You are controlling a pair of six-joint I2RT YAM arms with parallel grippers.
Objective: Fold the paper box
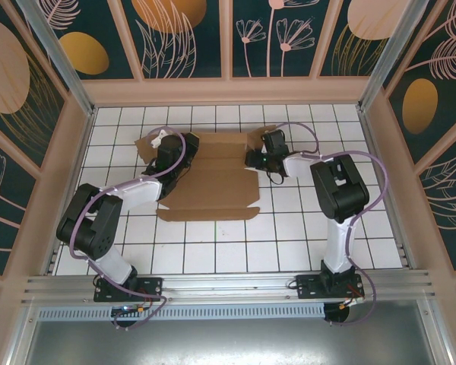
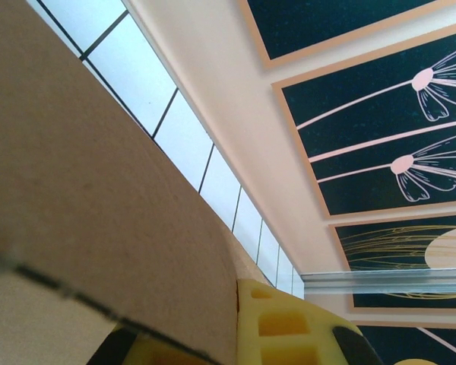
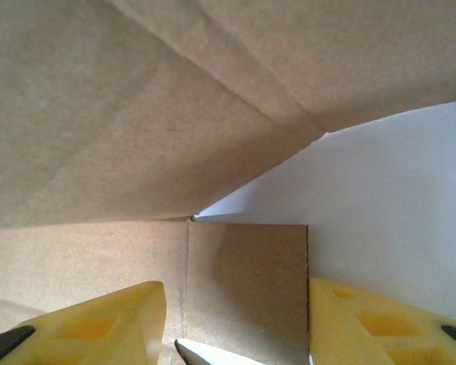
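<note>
The paper box (image 1: 213,182) lies partly unfolded on the far half of the tiled table (image 1: 289,251), about midway across it, its front flap flat on the tiles. The left gripper (image 1: 159,144) is closed tight, pinching the box's raised back panel near its left end. The right gripper (image 3: 235,334) stands roughly half open at the opposite end, its yellow fingers (image 3: 380,323) straddling a short cardboard tab without clamping it.
</note>
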